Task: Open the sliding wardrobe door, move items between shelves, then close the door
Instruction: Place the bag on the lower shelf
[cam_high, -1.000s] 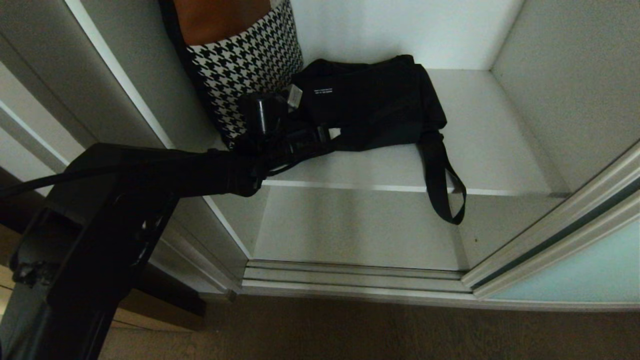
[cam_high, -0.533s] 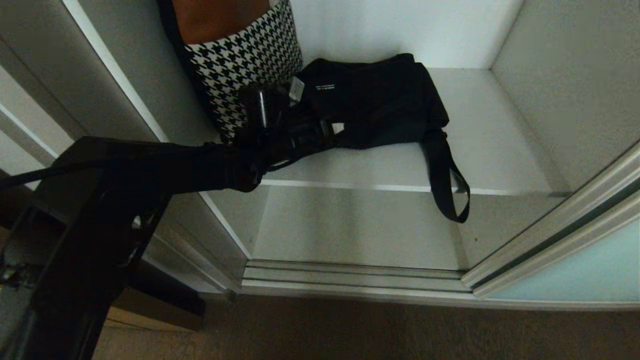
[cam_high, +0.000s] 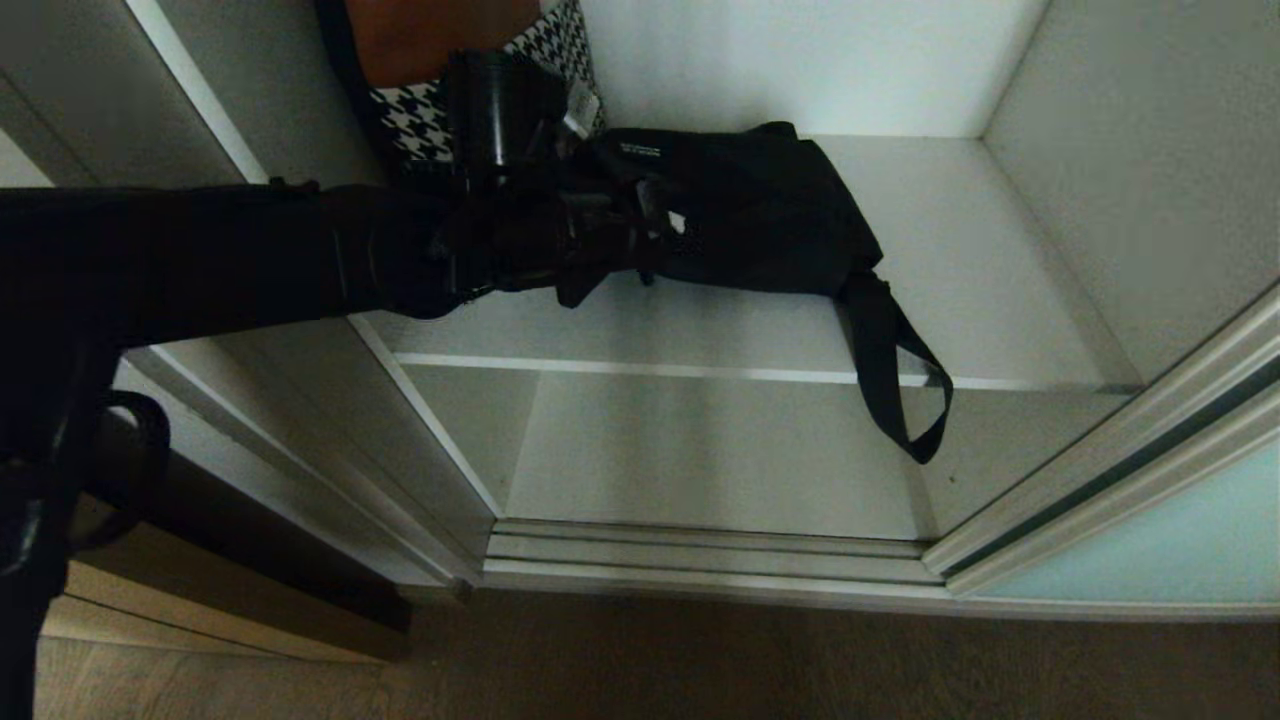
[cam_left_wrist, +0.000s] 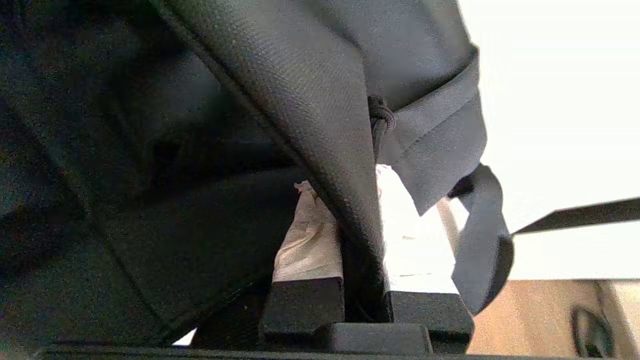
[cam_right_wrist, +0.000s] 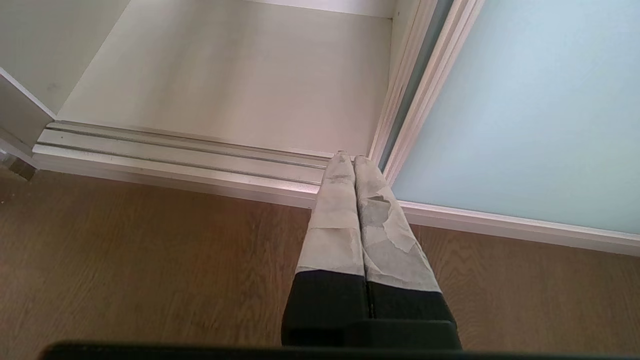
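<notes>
Trouble looks likeliest from the strap (cam_high: 893, 385), which hangs over the front edge of the upper shelf (cam_high: 1000, 300) and could catch there as the bag (cam_high: 760, 215) comes out. The left gripper (cam_high: 655, 225) pinches only a thin fold of the bag's fabric between its narrow fingers (cam_left_wrist: 307, 240), so the floppy cloth might slip free. The bag lies near the back left corner of the upper shelf, just beside a houndstooth bag (cam_high: 415, 110). The lower shelf (cam_high: 720, 460) holds nothing visible. The door (cam_high: 1180, 540) stands slid aside at right. The right gripper (cam_right_wrist: 354, 162) hangs closed above the floor (cam_right_wrist: 150, 260), holding nothing.
</notes>
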